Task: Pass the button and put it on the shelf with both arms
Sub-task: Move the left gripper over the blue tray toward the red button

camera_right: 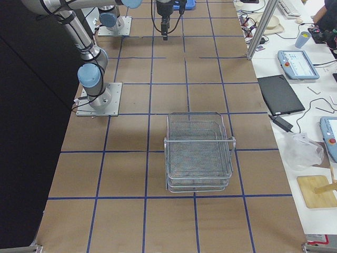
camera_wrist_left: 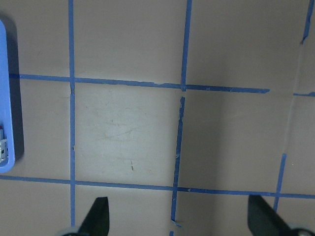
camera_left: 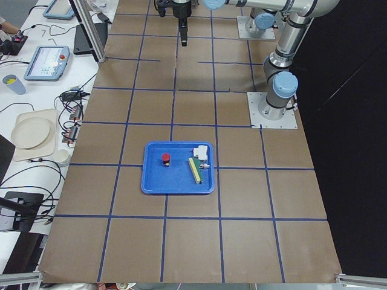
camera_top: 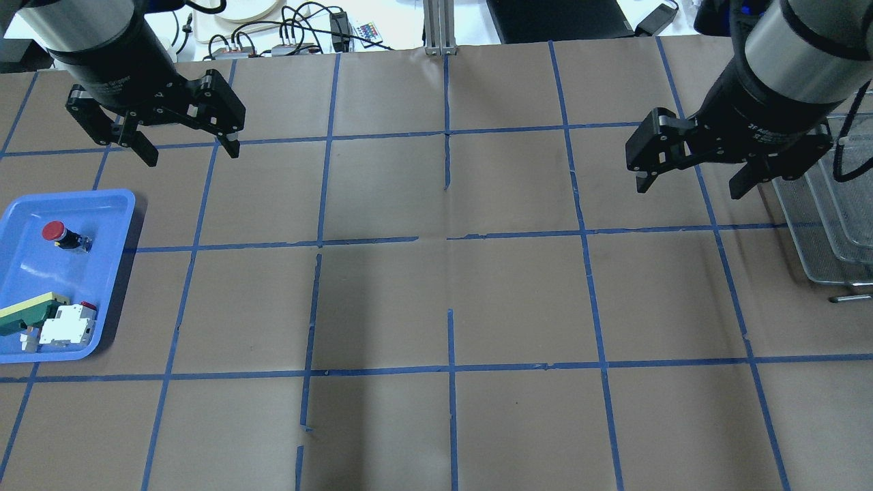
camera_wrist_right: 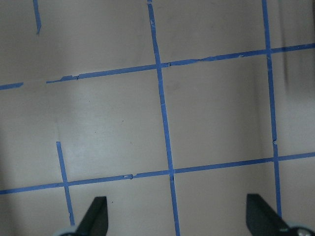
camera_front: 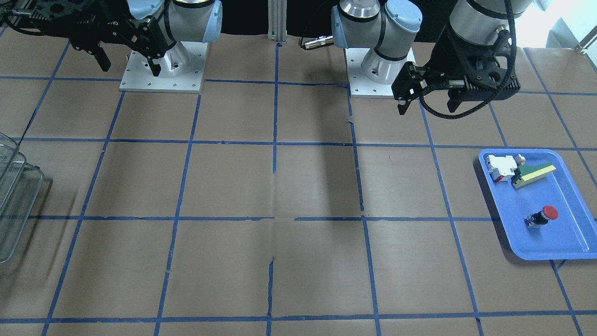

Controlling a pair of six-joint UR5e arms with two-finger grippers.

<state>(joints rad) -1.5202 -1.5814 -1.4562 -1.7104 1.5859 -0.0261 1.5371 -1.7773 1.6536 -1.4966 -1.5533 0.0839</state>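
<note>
Over taped desk, left gripper and right gripper gaping empty; button in left-edge tray seemingly awaiting left pickup.

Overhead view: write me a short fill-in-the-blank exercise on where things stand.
The button lies in the blue tray on the robot's ____ side.
The left gripper and the right gripper both have their jaws ____.
The shelf stands nearest the ____ gripper.
Missing words: left; open; right.
</note>
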